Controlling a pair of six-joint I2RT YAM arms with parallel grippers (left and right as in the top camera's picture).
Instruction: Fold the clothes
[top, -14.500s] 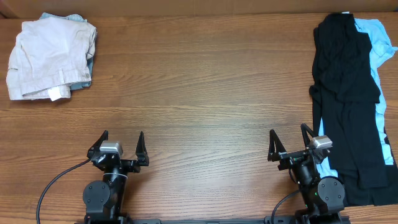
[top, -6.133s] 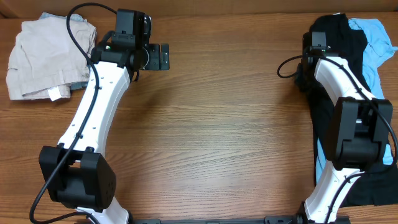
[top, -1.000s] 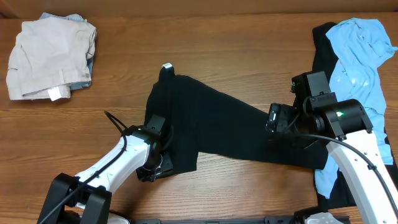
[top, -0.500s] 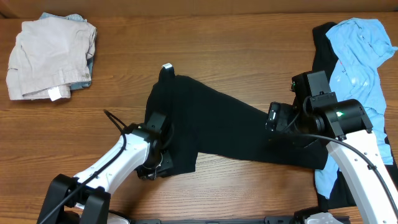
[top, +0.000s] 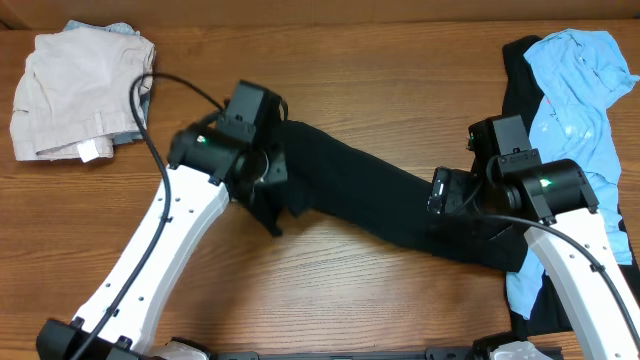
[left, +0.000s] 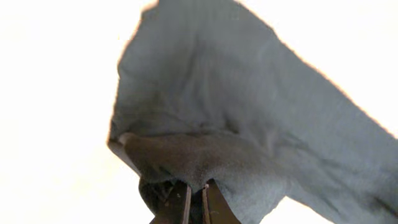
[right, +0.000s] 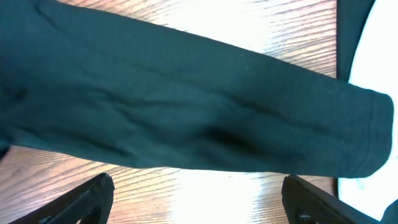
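Note:
A large black garment (top: 380, 195) of the clothes lies slantwise across the table's middle. My left gripper (top: 268, 178) is shut on its left corner and holds that corner up off the wood, with a flap hanging below. In the left wrist view the fabric (left: 236, 112) bunches over the shut left gripper (left: 194, 190). My right gripper (top: 438, 190) hovers open over the garment's right part. The right wrist view shows the black cloth (right: 186, 106) ahead of the wide-apart right gripper (right: 199, 199), with bare wood between the tips. A light blue shirt (top: 580, 75) lies over another black piece (top: 515, 65) at the far right.
A folded pile of beige clothes (top: 80, 90) sits at the far left corner. The right arm's white link (top: 580, 270) crosses over the pile at the right edge. Bare wooden table (top: 350, 300) shows in front of the black garment.
My left gripper shut on the garment's near-left corner, then lifted it and carried it toward the far side. The right arm has stayed where it was.

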